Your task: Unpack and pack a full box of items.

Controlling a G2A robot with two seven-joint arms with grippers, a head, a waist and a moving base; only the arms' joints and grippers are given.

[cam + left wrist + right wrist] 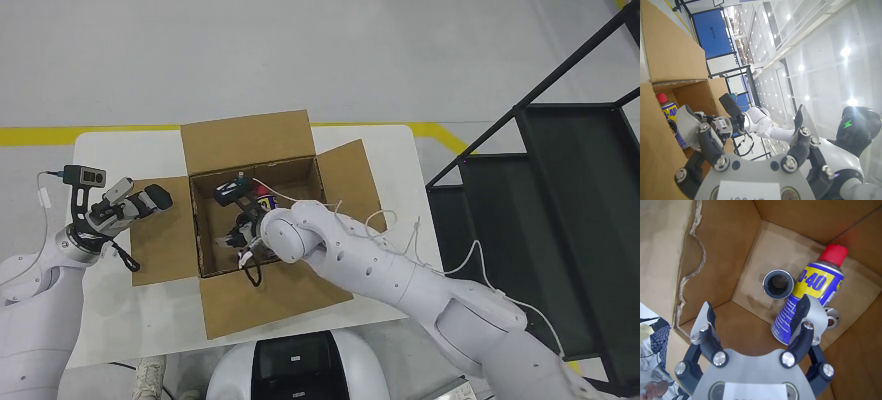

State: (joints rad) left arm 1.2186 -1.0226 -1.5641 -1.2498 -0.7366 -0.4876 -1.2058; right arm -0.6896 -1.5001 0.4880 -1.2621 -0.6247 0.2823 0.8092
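The spray can rests on the floor of the open box, just beside a black ring and with a small metal flange near its base; our right gripper hangs inside the box, jaws spread and empty, one finger in front of the can's lower body. Our left gripper, likewise released and holding nothing, hangs outside over the side flap. We judge the danger is a nudge: if that finger meets the can rather than straddling it, the can may roll against ring and flange.
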